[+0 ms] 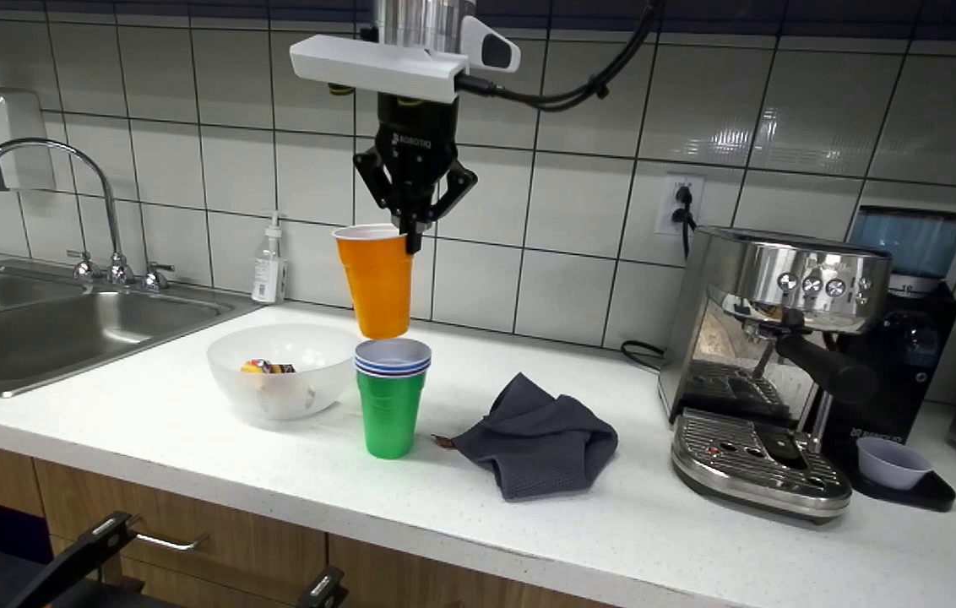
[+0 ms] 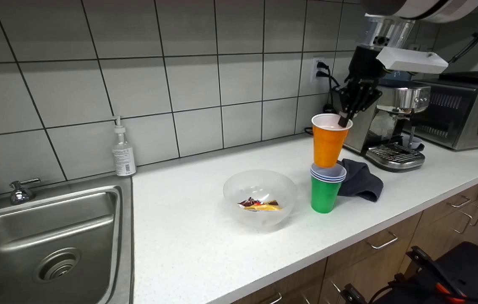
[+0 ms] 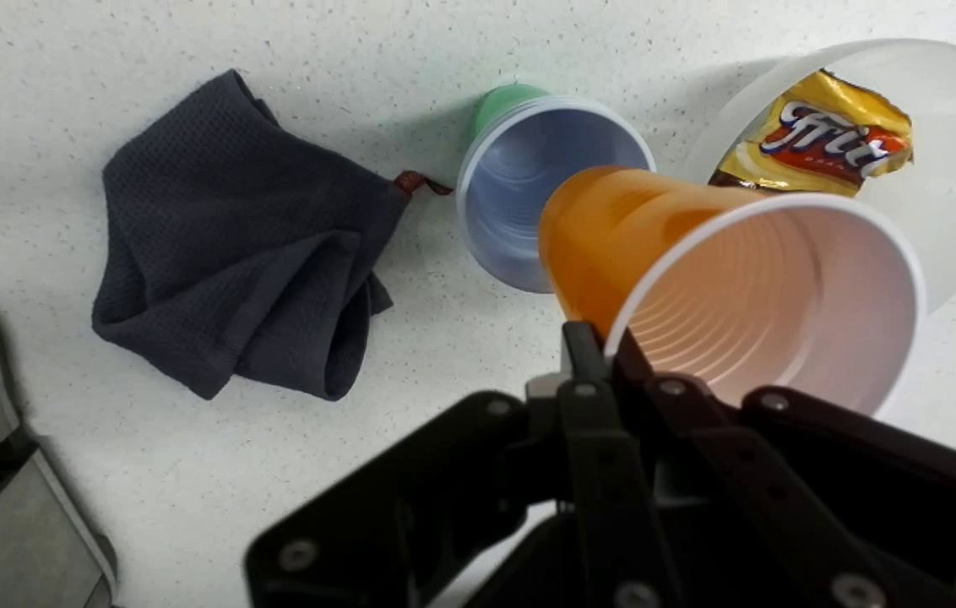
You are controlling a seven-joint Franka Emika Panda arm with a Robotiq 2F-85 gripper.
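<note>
My gripper [image 1: 413, 242] is shut on the rim of an orange cup [image 1: 375, 283], one finger inside the cup and one outside. The cup is white inside, mouth up and slightly tilted. It also shows in an exterior view [image 2: 328, 145] and in the wrist view [image 3: 600, 228]. Its base is just above the mouth of a stack of nested cups [image 1: 389, 414], green outside and bluish inside; I cannot tell whether they touch. The stack stands upright on the white counter. A translucent bowl [image 2: 260, 181] with candy wrappers [image 3: 837, 139] and a crumpled dark grey cloth [image 3: 233, 236] lie on either side.
A steel sink [image 2: 123, 236] is set into the counter, with a soap bottle [image 1: 269, 268] near it by the tiled wall. A steel espresso machine [image 1: 790, 287], a black grinder [image 1: 900, 363] and a microwave [image 2: 467, 109] stand at the opposite end.
</note>
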